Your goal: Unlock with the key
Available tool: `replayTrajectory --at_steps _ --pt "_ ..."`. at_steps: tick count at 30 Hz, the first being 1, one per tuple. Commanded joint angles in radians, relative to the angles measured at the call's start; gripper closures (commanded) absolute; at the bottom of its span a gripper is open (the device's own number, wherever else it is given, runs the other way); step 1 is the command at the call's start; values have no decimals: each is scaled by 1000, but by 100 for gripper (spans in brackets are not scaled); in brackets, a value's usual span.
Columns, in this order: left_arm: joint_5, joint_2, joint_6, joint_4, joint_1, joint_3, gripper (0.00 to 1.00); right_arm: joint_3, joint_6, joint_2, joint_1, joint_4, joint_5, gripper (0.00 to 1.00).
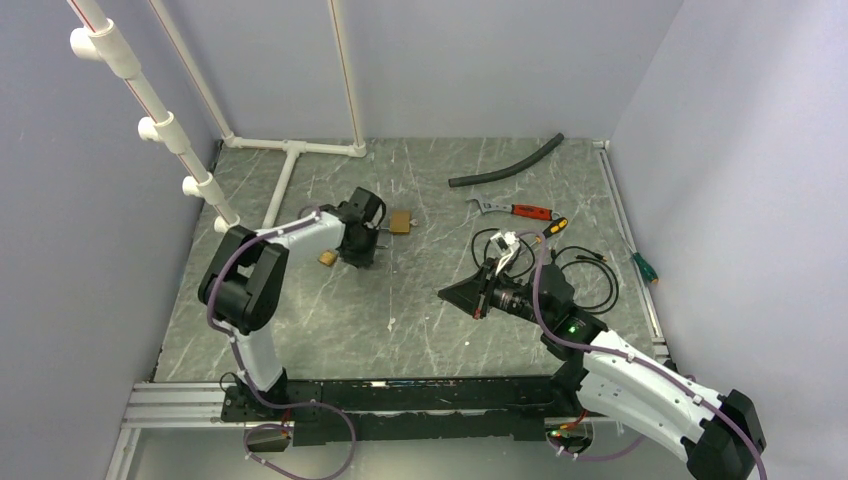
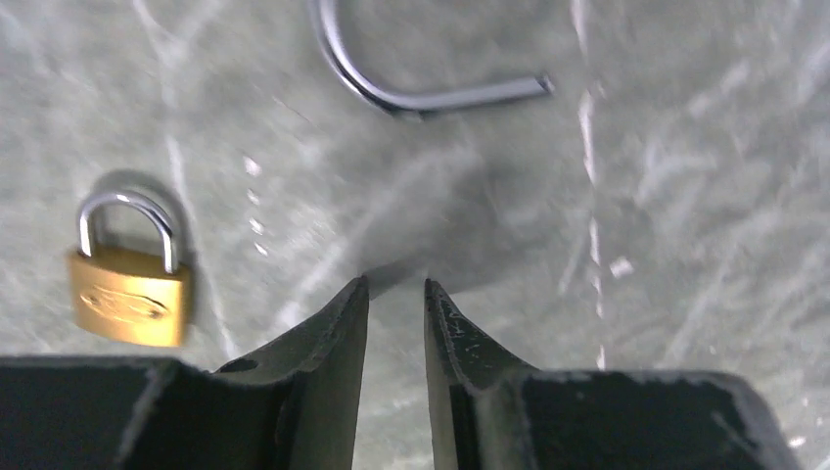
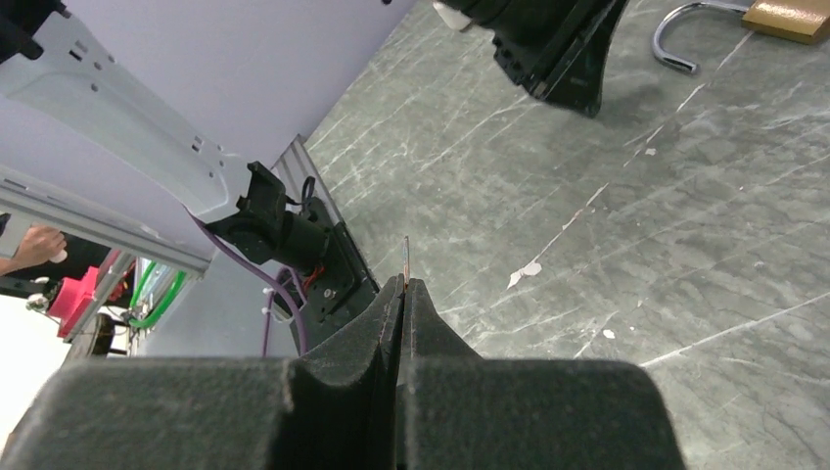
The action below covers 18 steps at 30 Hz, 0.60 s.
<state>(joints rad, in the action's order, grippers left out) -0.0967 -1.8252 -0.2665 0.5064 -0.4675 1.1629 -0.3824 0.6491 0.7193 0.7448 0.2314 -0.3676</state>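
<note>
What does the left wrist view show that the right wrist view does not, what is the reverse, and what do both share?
Only the left wrist view: a closed padlock lying flat beside the left gripper, whose fingers stand slightly apart with nothing between them. Only the right wrist view: the right gripper shut on a thin brass sliver, apparently the key, and the brass body of a second padlock. Both: that second padlock's silver shackle, the left gripper, and the grey table.

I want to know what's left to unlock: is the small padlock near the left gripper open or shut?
Shut. In the left wrist view, both legs of the small padlock shackle go down into its brass body.
</note>
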Motion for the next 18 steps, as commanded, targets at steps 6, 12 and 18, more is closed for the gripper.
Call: replayTrajectory --at_steps 6,12,18 --pt "6 199 -31 105 -46 -51 52 -42 4 10 -2 44 1 100" --pt "-205 201 39 60 -4 -32 19 -38 26 22 -2 73 -8 100" --pt "-143 149 80 -45 108 -58 11 -47 9 -29 -2 -4 8 100"
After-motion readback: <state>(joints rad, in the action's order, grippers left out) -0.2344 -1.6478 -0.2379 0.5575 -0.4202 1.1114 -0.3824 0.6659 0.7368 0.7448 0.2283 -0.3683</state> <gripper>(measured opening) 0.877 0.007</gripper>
